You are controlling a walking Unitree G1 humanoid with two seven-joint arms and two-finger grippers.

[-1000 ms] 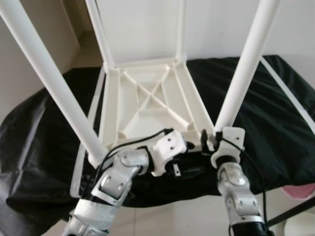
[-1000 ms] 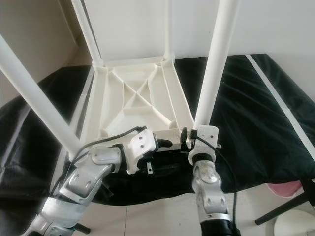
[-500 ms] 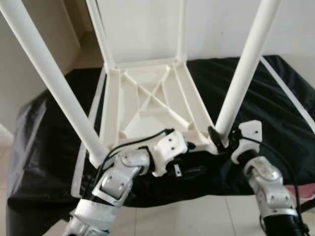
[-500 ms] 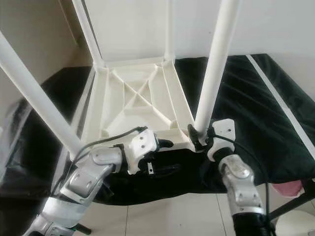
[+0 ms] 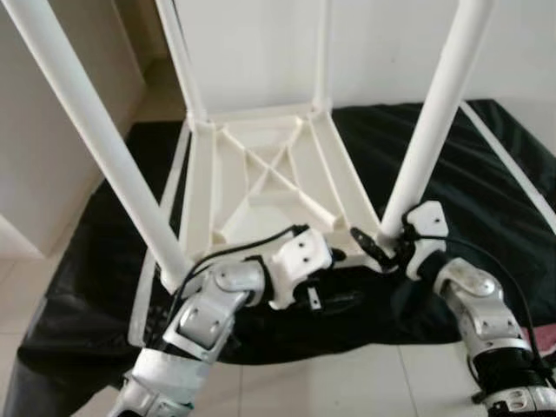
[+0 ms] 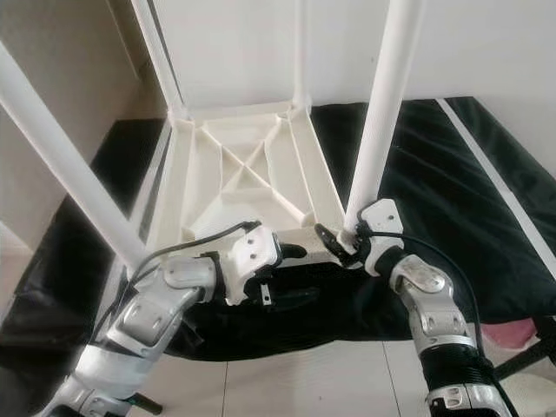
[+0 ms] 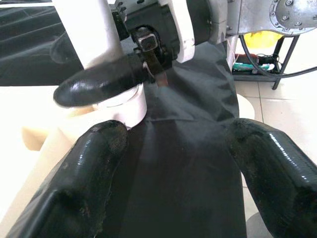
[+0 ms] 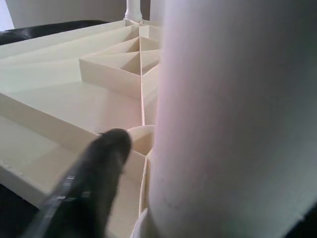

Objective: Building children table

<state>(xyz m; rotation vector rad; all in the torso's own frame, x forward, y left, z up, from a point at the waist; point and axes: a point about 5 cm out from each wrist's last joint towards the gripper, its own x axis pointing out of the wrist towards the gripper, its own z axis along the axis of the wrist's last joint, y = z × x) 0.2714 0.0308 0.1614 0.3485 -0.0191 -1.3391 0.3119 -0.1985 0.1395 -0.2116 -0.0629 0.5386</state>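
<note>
1. Four white legs stand up from the upturned tabletop [image 5: 261,187], which lies on a black sheet [image 5: 486,182] over a table.
2. The near-right leg [image 5: 426,139] rises from the near-right corner socket, leaning slightly to the right as it goes up.
3. The right gripper [image 5: 387,252] sits at the very base of that leg. In the right wrist view one black finger [image 8: 84,188] lies against the ribbed underside beside the leg, and the leg stands between the fingers. The jaws look open around the leg's foot.
4. The left gripper [image 7: 173,163] rests low at the near edge of the tabletop, just left of the right gripper. Its two fingers are spread wide over the sheet, holding nothing.
5. The near-left leg [image 5: 100,143] slants up and to the left from its corner; the two far legs stand by the wall.
6. Judgement: the step in hand seems to be seating or tightening the near-right leg in its socket.
7. To do it well, grip low and square, and keep the leg in line with the socket while turning or pressing.
8. The left gripper could press down on the tabletop edge to stop it sliding on the sheet.
9. Forcing a leaning leg may jam it.
</note>
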